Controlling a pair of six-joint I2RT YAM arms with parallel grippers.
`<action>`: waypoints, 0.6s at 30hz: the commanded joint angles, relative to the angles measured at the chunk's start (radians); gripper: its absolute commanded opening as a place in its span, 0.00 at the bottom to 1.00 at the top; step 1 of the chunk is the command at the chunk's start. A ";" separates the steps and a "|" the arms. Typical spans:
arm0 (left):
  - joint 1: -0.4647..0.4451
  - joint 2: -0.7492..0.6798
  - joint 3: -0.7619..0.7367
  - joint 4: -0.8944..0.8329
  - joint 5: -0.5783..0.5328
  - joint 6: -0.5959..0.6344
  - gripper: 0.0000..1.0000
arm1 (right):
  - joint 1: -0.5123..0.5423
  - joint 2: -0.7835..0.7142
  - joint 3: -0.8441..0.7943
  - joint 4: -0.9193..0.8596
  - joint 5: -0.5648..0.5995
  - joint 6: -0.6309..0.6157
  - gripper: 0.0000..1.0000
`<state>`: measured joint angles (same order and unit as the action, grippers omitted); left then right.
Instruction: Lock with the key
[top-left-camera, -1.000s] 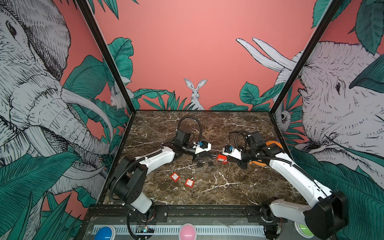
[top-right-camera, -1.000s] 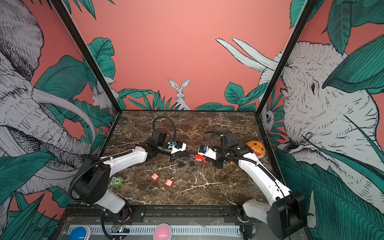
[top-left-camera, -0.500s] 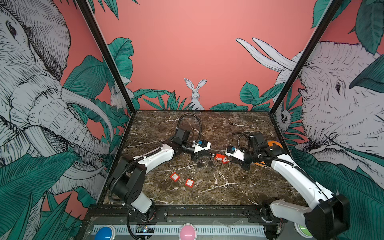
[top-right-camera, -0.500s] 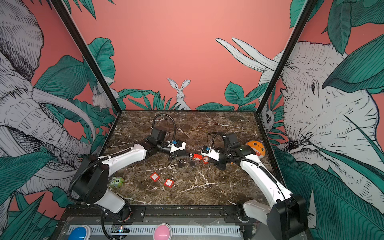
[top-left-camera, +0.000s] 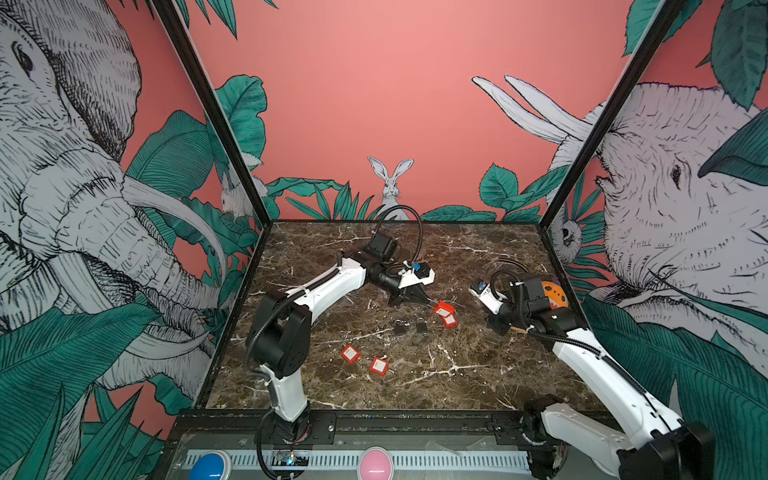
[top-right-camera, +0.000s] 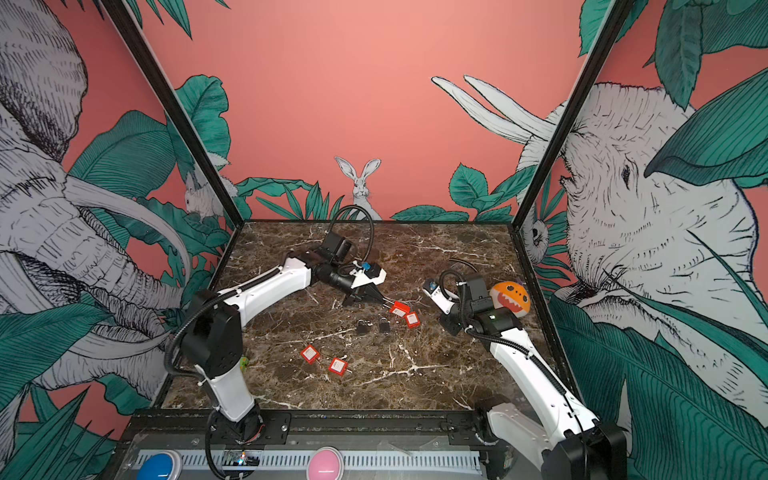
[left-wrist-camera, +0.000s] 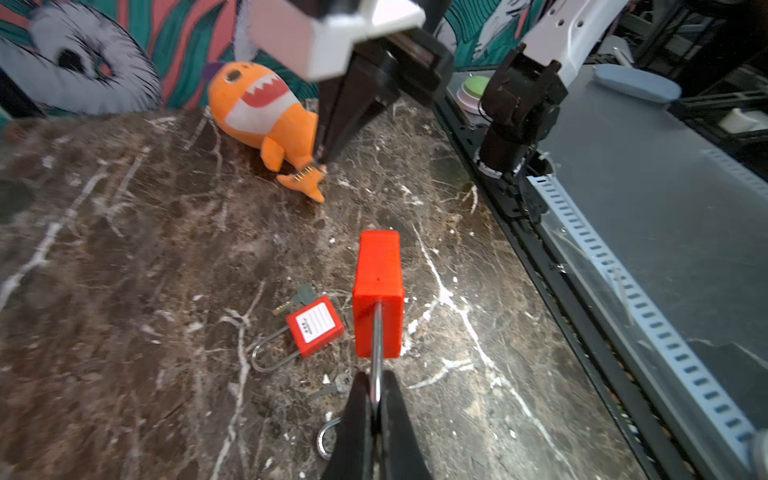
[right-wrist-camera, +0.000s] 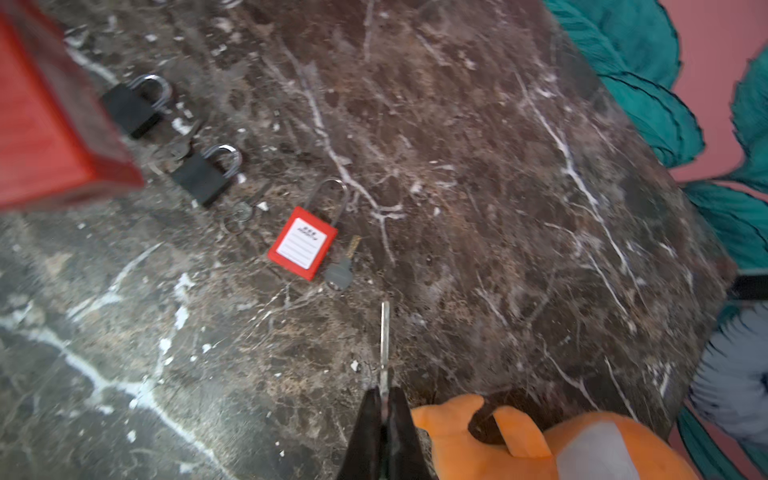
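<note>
My left gripper (left-wrist-camera: 376, 380) is shut on the steel shackle of a red padlock (left-wrist-camera: 378, 299), which hangs well above the marble with its body pointing away from the fingers. In both top views this held padlock (top-left-camera: 442, 309) (top-right-camera: 400, 308) is mid-table. My right gripper (right-wrist-camera: 384, 392) is shut on a key (right-wrist-camera: 385, 340), seen edge-on as a thin metal blade sticking out past the fingertips. The left wrist view shows that key (left-wrist-camera: 309, 171) at the right gripper's tip, over the toy's tail. The right gripper (top-left-camera: 500, 328) stands well to the right of the held padlock, apart from it.
A second red padlock (right-wrist-camera: 302, 243) lies flat with a grey-headed key (right-wrist-camera: 341, 270) beside it. Two black padlocks (top-left-camera: 400, 327) (top-left-camera: 421, 324) lie nearby, and two more red ones (top-left-camera: 349, 353) (top-left-camera: 379, 366) nearer the front. An orange plush shark (top-right-camera: 509, 297) sits by the right gripper.
The right gripper has drawn back to the right with the key, away from the held padlock, which it stood right next to. The left gripper has shifted slightly with its padlock.
</note>
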<state>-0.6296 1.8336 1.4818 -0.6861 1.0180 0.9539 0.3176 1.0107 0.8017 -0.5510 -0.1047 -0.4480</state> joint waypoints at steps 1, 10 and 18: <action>-0.051 0.071 0.108 -0.303 -0.003 0.099 0.00 | -0.008 -0.034 0.014 0.021 0.124 0.151 0.00; -0.148 0.310 0.383 -0.620 -0.045 0.180 0.00 | -0.009 -0.168 -0.028 -0.053 0.173 0.225 0.00; -0.215 0.504 0.601 -0.804 -0.143 0.173 0.00 | -0.009 -0.270 -0.061 -0.090 0.168 0.238 0.00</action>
<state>-0.8261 2.3157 2.0212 -1.3502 0.9112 1.1000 0.3130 0.7727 0.7418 -0.6247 0.0513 -0.2348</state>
